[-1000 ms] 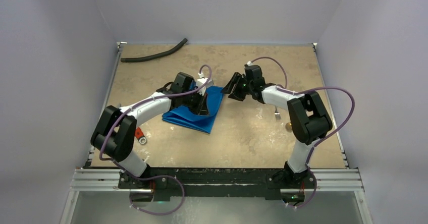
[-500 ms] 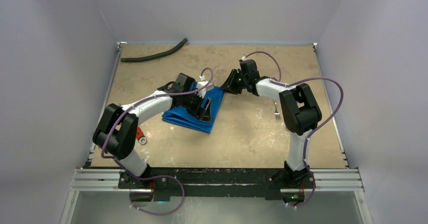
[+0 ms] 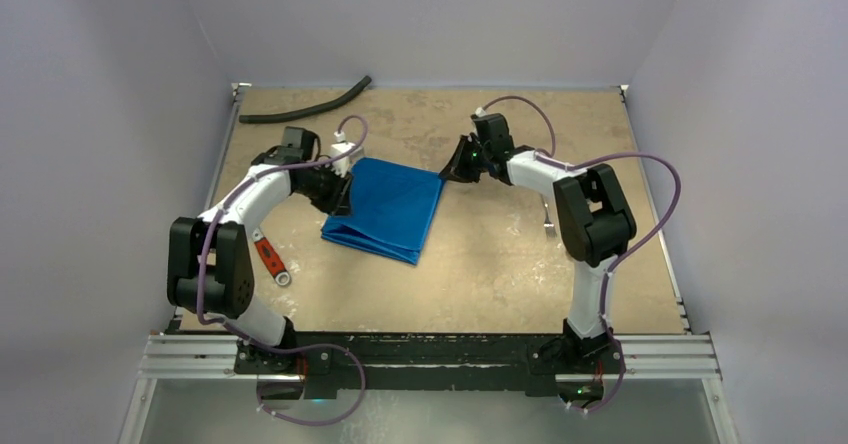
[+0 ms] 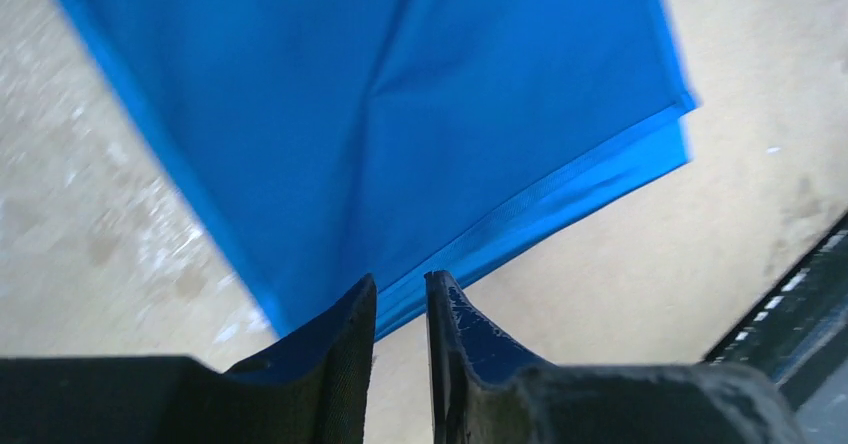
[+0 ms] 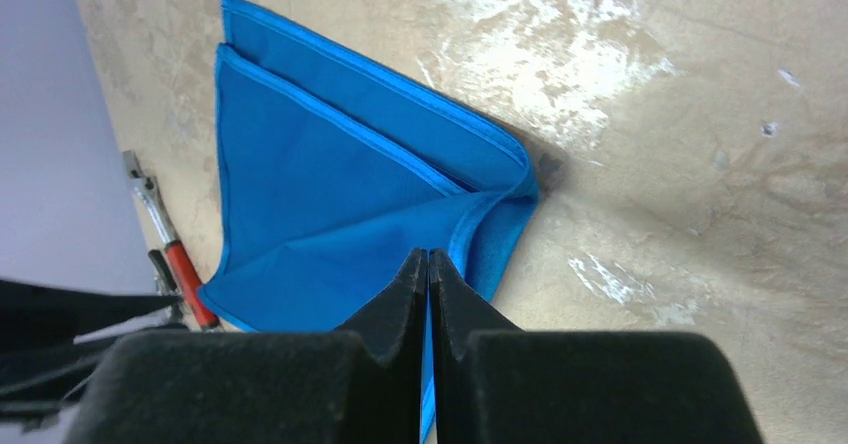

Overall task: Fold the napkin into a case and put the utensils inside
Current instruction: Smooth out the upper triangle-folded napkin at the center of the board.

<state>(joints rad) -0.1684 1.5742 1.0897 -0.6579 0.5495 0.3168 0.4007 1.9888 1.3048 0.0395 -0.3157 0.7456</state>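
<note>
Between the pressed-together jaws of the right tool (image 5: 428, 256) a sliver of blue hem is seen, so the napkin (image 5: 330, 214) is judged to be pinched there, by its far right corner. At the near left corner the left tool (image 4: 400, 286) is held with only a narrow gap between its jaws. The cloth's corner is found just at the fingertips, and nothing is seen gripped in the gap.

Outward from both tools, the napkin is spread flat on the counter (image 3: 500, 264), left of centre. It is already doubled over, with layered hems stacked along one edge.

Thin, limp, light handling is to be expected of it, since no shape is kept by such cloth unless it is laid down and pressed. Slipperiness is suggested by the sheen, so the layers may be expected to slide over each other, and a shallow pinch may be lost. Hold is best taken at the stitched hems and corners, where the fabric is thickest, with both layers caught together.

Beside the right arm, well apart from the cloth, the fork (image 3: 548, 229) is seen lying on the counter.
</note>
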